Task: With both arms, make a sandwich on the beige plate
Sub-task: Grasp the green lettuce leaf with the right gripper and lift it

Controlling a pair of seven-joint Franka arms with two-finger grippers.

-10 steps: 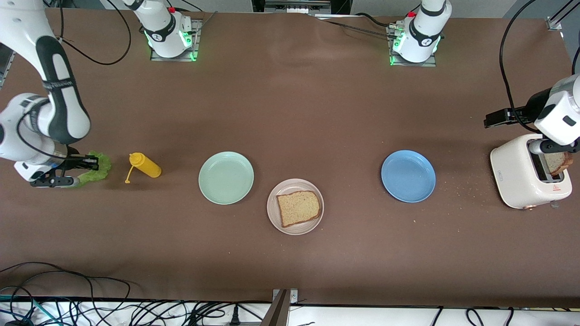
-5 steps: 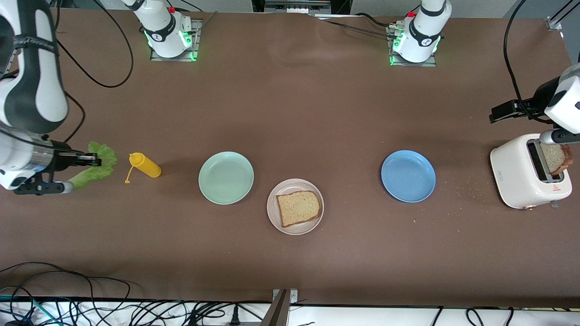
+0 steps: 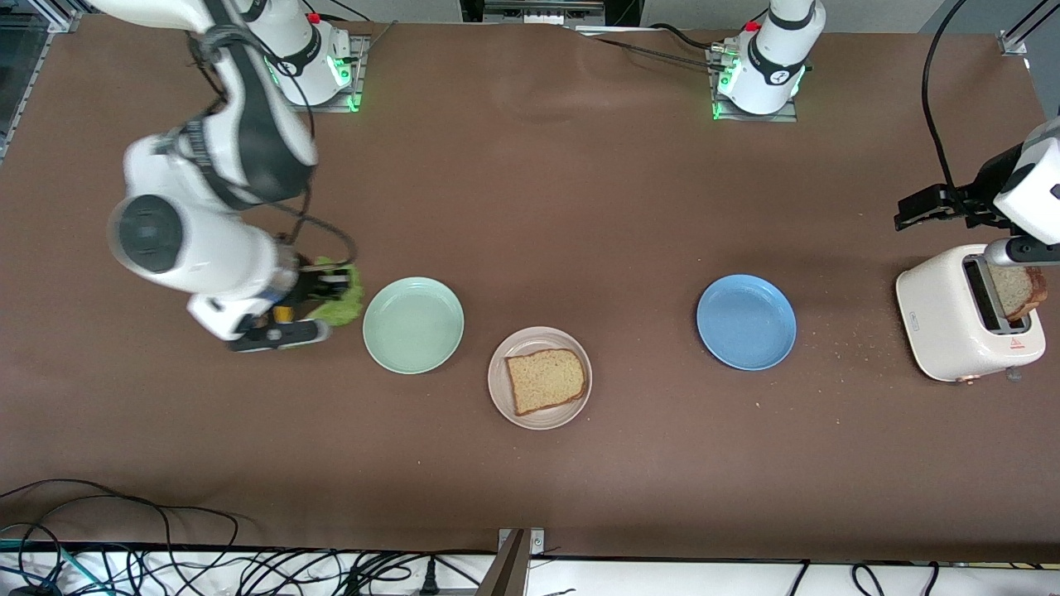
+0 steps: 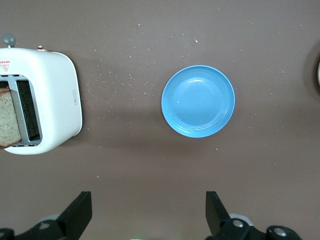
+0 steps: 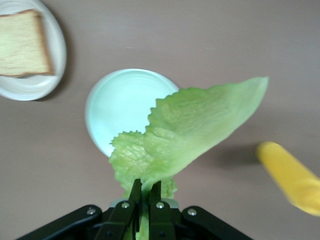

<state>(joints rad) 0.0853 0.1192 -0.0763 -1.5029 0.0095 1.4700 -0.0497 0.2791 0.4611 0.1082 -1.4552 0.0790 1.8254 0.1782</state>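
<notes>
The beige plate (image 3: 540,420) lies near the table's middle with one slice of brown bread (image 3: 545,379) flat on it; both also show in the right wrist view, plate (image 5: 56,62) and bread (image 5: 22,44). My right gripper (image 3: 330,291) is shut on a ruffled green lettuce leaf (image 3: 345,303), up in the air beside the mint-green plate (image 3: 413,324). The leaf (image 5: 195,125) fans out from the right gripper (image 5: 145,192). My left gripper (image 4: 149,214) is open and empty, waiting high over the white toaster (image 3: 961,319), where a second bread slice (image 3: 1017,294) stands in a slot.
A yellow squeeze bottle (image 5: 290,177) lies under the right hand, mostly hidden in the front view. The blue plate (image 3: 746,321) sits between the beige plate and the toaster (image 4: 50,100), with crumbs scattered around. Cables hang along the front edge.
The right arm has swung from its end of the table toward the middle, carrying the lettuce past the yellow bottle to the mint-green plate's edge. The left arm rose slightly, then held still.
</notes>
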